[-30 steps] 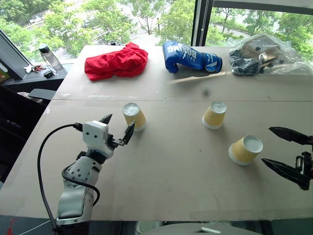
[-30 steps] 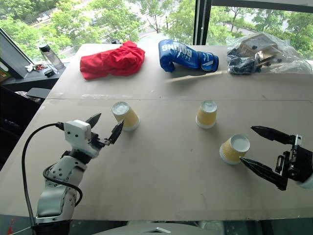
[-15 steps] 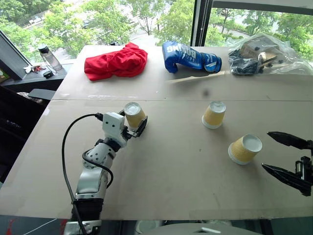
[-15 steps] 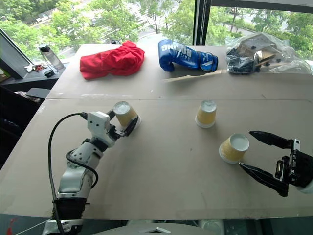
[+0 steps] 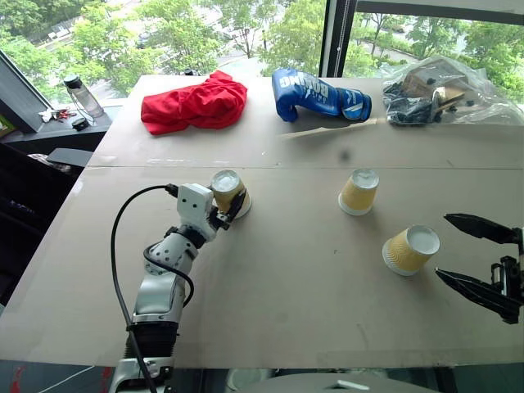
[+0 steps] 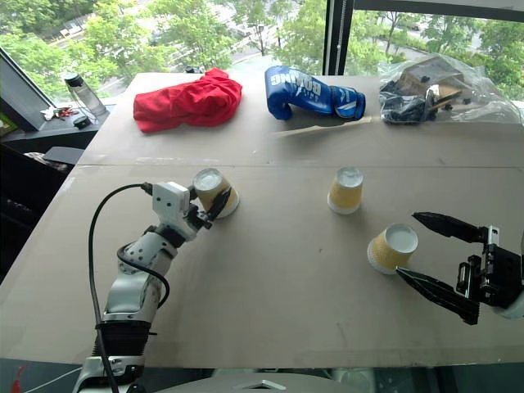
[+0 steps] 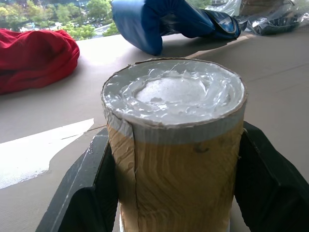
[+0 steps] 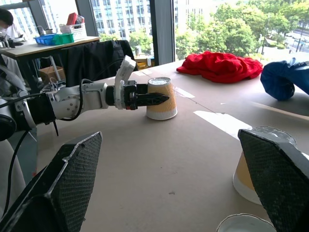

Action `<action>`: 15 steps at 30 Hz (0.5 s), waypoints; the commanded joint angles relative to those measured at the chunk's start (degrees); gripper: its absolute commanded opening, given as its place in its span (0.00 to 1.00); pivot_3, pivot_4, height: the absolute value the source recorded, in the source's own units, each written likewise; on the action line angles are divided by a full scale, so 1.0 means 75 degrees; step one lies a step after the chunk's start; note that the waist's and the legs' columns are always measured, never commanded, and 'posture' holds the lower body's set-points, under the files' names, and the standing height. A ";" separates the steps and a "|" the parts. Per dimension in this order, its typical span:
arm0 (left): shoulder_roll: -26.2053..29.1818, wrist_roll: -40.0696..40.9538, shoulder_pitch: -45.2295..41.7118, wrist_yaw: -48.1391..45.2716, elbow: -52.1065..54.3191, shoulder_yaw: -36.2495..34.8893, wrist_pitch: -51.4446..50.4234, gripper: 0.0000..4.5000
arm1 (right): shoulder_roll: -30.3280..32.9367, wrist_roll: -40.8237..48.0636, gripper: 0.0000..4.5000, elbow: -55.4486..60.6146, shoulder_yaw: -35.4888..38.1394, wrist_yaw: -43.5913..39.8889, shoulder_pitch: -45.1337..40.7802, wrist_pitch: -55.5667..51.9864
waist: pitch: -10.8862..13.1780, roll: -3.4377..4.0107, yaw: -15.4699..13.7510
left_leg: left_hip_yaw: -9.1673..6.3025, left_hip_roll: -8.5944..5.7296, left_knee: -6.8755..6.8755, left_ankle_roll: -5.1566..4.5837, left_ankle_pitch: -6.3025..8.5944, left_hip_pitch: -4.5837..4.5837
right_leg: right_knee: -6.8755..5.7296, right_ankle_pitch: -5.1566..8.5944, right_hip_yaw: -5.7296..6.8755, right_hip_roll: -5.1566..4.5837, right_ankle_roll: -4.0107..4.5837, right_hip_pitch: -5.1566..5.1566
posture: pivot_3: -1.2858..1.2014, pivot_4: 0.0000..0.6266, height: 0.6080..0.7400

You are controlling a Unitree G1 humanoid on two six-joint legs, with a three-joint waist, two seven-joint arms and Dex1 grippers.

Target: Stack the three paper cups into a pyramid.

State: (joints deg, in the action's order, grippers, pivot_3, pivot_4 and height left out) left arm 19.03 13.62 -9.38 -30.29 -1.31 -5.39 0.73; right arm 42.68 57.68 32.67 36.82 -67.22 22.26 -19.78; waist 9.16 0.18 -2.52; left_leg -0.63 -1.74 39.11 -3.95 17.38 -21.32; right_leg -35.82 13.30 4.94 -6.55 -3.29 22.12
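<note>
Three yellow-tan paper cups stand apart on the brown table point(image 5: 295, 303). The left cup point(image 5: 228, 191) is upside down, white base up, and my left gripper point(image 5: 230, 205) is shut on its ribbed sides. In the left wrist view that cup point(image 7: 174, 145) sits between both black fingers point(image 7: 82, 193). A second cup point(image 5: 359, 192) stands upside down in the middle. The third cup point(image 5: 409, 250) stands upside down to the right of it. My right gripper point(image 5: 444, 246) is open just beside this cup, both fingers to the right of it, not touching.
At the far side of the table lie a red cloth point(image 5: 195, 102), a blue boxing glove point(image 5: 319, 94) and a clear plastic bag of parts point(image 5: 442, 90). A bottle point(image 5: 82, 94) stands on the window ledge at the left. A black cable point(image 5: 123, 237) loops beside my left arm.
My left gripper reached forward to the left cup, got its fingers around it and shut on it. The right gripper stayed open beside the third cup.
</note>
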 commanded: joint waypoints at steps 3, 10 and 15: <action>-0.0040 0.0060 -0.0534 -0.0542 0.0373 0.0607 -0.0087 0.64 | -0.0116 -0.0084 1.00 -0.0066 0.0252 -0.0247 0.0176 0.0201 | 0.0000 -0.0001 -0.0028 | -0.0001 0.0000 0.0004 0.0000 0.0000 -0.0004 | 0.0000 0.0000 0.0005 -0.0001 0.0000 0.0000 | 0.52 0.24 0.98; -0.0442 0.0011 -0.1407 -0.1367 -0.0234 0.1543 -0.0083 0.64 | -0.0258 -0.0351 1.00 -0.0341 0.0268 -0.0427 0.0317 0.0426 | 0.0001 -0.0001 -0.0009 | -0.0002 -0.0003 0.0011 0.0000 -0.0001 -0.0009 | -0.0001 -0.0001 0.0008 0.0003 -0.0001 0.0000 | 0.52 0.24 0.98; -0.0578 -0.0073 -0.1744 -0.2081 -0.0584 0.2163 -0.0044 0.64 | -0.0312 -0.0366 1.00 -0.0238 0.0355 -0.0284 0.0375 0.0464 | 0.0001 -0.0001 0.0036 | -0.0002 -0.0001 0.0012 0.0000 -0.0001 -0.0009 | -0.0001 -0.0001 0.0005 0.0018 -0.0001 0.0000 | 0.52 0.24 0.98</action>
State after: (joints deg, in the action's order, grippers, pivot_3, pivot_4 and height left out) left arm 14.53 13.23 -21.78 -44.43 -5.97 10.37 -0.51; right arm 40.32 54.42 29.77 37.10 -69.50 24.92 -17.22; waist 9.16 0.18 -2.25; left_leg -0.65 -1.73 39.20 -3.95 17.36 -21.39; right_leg -35.83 13.29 4.98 -6.35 -3.29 22.12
